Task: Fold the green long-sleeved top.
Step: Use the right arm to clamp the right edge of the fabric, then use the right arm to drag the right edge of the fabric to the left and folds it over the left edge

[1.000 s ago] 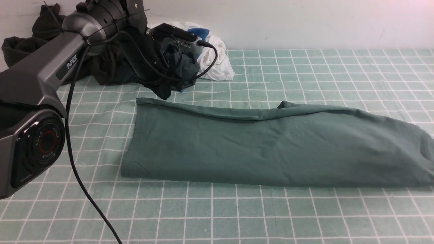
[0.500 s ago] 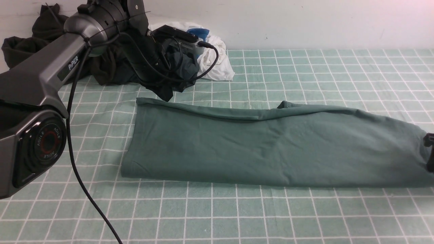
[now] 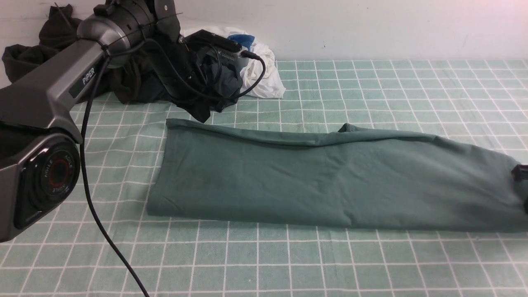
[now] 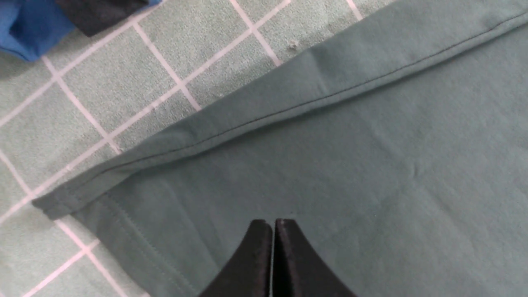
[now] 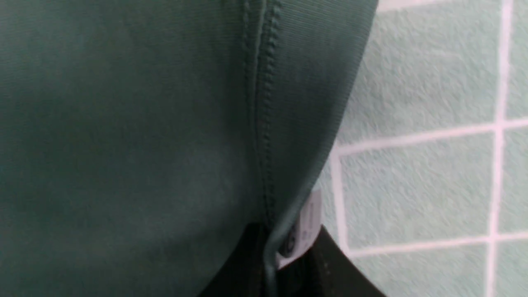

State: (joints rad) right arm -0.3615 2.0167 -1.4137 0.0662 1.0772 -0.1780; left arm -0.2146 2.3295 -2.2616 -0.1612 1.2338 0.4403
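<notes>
The green long-sleeved top point(image 3: 330, 181) lies in a long band across the checked tablecloth, from the centre left to the right edge of the front view. My left gripper point(image 4: 273, 222) is shut and empty, hovering just above the top's hemmed far left corner point(image 4: 62, 202). In the front view its black fingertips show against the tablecloth. Only a black tip of my right gripper point(image 3: 520, 173) shows at the top's right end. In the wrist view the right gripper point(image 5: 288, 231) is shut on the ribbed collar edge point(image 5: 305, 103), with a white label point(image 5: 307, 222) pinched in too.
A pile of dark garments point(image 3: 136, 82) and a white and blue cloth point(image 3: 260, 66) sit at the back left against the wall. My left arm point(image 3: 45, 103) and its black cable point(image 3: 95, 214) fill the left foreground. The pale green checked cloth point(image 3: 288, 264) covers the table.
My right gripper has come in at the right edge and closed on the top's collar. The top's right end has been pulled slightly lower and flatter. The left arm has barely moved.
</notes>
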